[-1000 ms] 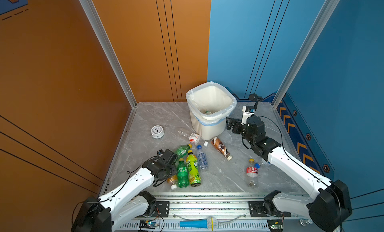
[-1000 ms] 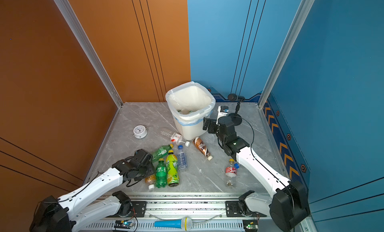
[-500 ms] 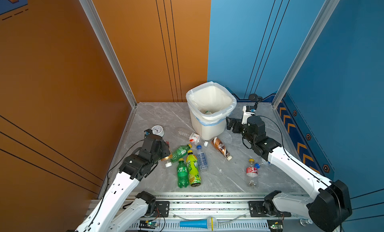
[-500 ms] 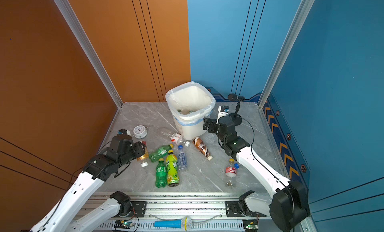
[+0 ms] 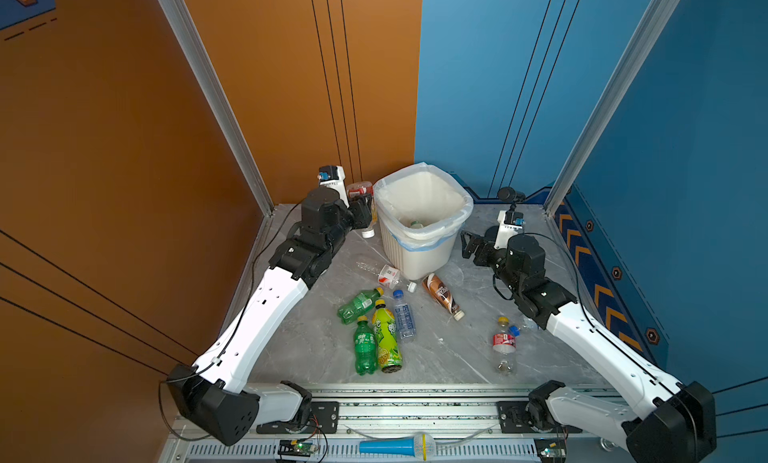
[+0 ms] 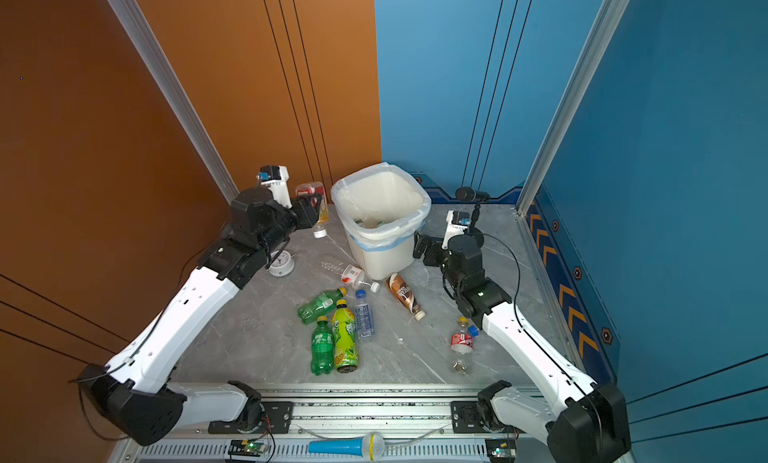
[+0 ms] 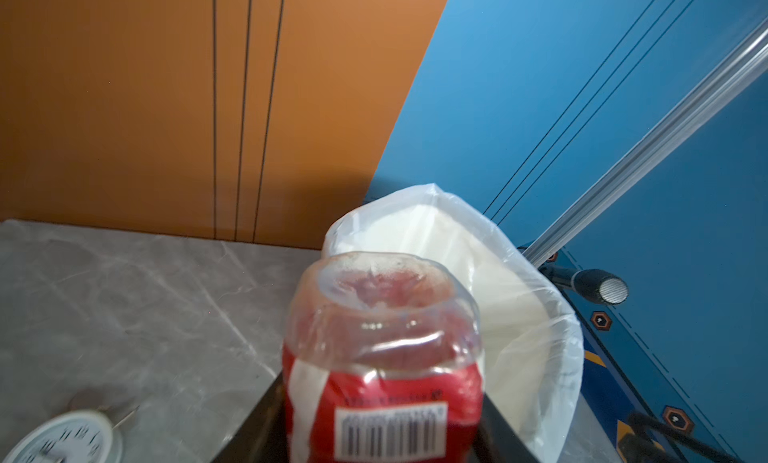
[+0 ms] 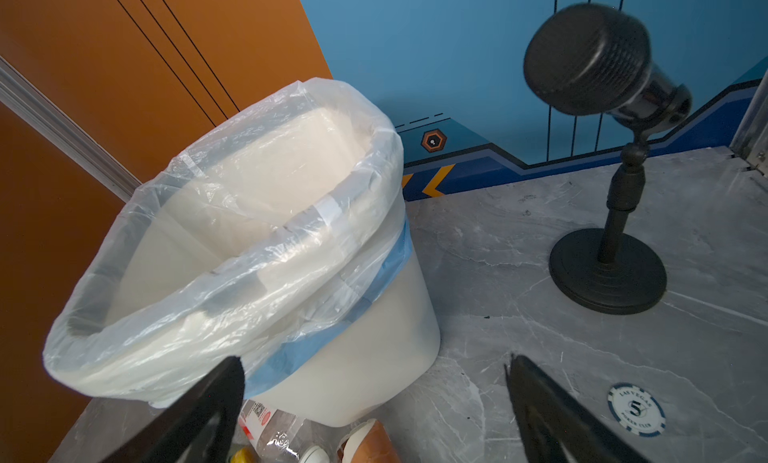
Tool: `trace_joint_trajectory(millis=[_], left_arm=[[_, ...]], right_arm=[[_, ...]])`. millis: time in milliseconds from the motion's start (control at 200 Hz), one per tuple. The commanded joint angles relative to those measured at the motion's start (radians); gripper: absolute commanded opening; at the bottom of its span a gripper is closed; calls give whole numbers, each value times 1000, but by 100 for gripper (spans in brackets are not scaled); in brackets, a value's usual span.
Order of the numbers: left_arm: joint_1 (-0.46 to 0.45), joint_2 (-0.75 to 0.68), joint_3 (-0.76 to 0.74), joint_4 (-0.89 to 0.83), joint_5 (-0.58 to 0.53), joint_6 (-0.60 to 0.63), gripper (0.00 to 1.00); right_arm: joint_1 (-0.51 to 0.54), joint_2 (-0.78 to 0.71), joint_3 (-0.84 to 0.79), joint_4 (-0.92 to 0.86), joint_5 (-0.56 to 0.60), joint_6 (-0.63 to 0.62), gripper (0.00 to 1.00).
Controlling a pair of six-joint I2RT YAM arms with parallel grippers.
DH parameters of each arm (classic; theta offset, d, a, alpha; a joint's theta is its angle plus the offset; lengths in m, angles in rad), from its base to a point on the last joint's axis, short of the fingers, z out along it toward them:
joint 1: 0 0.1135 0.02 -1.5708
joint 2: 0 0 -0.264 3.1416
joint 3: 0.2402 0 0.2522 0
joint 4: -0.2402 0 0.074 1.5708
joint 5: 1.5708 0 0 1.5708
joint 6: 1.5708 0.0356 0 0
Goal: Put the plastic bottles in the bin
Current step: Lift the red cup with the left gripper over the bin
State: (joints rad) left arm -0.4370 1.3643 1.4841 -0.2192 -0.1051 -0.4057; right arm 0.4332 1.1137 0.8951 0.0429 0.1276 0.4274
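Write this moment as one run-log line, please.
left gripper: shut on red-label bottle, beside bin rim | right gripper: open, empty

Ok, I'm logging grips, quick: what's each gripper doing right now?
Left gripper: shut on a red-labelled clear plastic bottle.
Right gripper: open, holding nothing.
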Motion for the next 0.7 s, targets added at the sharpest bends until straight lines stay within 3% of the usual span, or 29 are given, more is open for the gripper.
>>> trace_joint_trajectory(millis=[0,391,696], left_arm=[[-17,71,125,95,73,93,52],[-12,344,382,150,112,151,52],[15,496,533,92,111,150,52]], right_arm=[[-7,-25,-25,-40,10,11,100],[-10,-45,-38,-43,10,15,100],[-19,-77,-53,-58,21,10,100]])
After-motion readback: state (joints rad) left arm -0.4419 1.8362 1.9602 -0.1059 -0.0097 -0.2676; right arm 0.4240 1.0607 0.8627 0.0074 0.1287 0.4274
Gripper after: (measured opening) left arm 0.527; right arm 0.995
